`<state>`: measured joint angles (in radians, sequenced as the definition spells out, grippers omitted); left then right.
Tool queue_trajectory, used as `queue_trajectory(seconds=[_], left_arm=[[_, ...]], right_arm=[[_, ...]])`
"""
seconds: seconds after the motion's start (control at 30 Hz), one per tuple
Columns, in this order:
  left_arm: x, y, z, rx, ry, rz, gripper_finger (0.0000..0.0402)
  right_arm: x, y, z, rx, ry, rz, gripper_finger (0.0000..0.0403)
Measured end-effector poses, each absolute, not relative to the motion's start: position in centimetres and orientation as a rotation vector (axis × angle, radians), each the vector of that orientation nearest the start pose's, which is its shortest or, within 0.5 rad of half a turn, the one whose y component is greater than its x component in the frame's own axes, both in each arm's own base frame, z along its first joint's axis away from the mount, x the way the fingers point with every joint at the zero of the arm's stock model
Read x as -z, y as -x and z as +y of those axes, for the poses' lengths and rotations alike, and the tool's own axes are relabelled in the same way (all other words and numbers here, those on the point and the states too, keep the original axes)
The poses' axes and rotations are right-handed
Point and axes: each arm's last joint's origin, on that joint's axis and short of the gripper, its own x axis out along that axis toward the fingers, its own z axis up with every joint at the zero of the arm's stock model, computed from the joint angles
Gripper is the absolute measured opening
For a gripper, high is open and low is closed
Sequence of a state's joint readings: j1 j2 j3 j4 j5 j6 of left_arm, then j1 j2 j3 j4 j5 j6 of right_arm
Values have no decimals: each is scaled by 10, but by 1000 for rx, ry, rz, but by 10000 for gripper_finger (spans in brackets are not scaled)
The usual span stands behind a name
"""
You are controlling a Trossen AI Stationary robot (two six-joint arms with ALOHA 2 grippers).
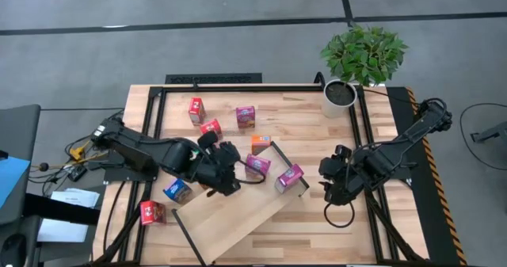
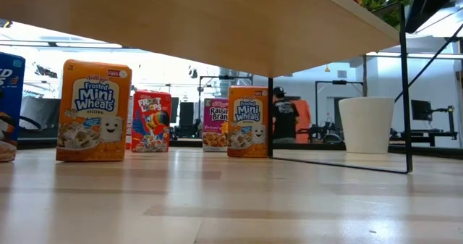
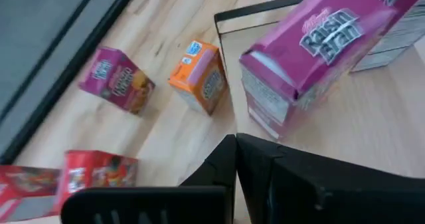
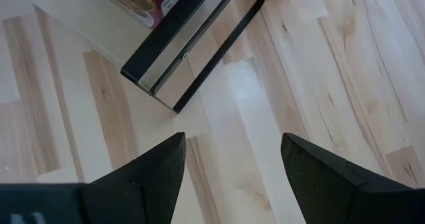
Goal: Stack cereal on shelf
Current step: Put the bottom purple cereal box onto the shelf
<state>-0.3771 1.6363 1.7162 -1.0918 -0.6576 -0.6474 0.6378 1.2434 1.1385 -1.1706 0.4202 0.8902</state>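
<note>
The shelf (image 1: 238, 215) lies slantwise on the table's near middle. Two magenta cereal boxes (image 1: 257, 165) (image 1: 290, 177) stand on its far end. More cereal boxes stand or lie on the table beyond it: red (image 1: 196, 108), magenta (image 1: 245, 116), orange (image 1: 261, 144), blue (image 1: 177, 190). My left gripper (image 1: 234, 172) (image 3: 236, 144) is shut and empty, just left of the nearer magenta box (image 3: 312, 44). My right gripper (image 1: 331, 186) (image 4: 234, 137) hangs open over bare table, right of the shelf's corner (image 4: 179, 51).
A potted plant (image 1: 348, 77) stands at the table's far right corner. A red box (image 1: 151, 212) lies near the left front edge. The low view shows the shelf's underside (image 2: 217, 19), orange boxes (image 2: 94, 110) and a person (image 2: 286, 117) far behind.
</note>
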Motion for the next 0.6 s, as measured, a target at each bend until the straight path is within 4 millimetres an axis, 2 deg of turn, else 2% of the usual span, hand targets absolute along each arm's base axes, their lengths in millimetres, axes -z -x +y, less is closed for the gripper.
queue_trajectory(seconds=[0.2,0.3,0.43,0.6], left_arm=[[-343,-297,-102,-458,222,604,0],[-327,-297,-102,-435,270,557,0],[-321,-302,-103,-418,293,480,0],[-313,-308,-106,-399,316,490,0]], right_arm=[[-297,-176,120,283,-143,1057,274],[-297,-176,120,284,-144,1057,274],[-297,-176,120,284,-145,1056,274],[-298,-176,120,283,-149,1053,274]])
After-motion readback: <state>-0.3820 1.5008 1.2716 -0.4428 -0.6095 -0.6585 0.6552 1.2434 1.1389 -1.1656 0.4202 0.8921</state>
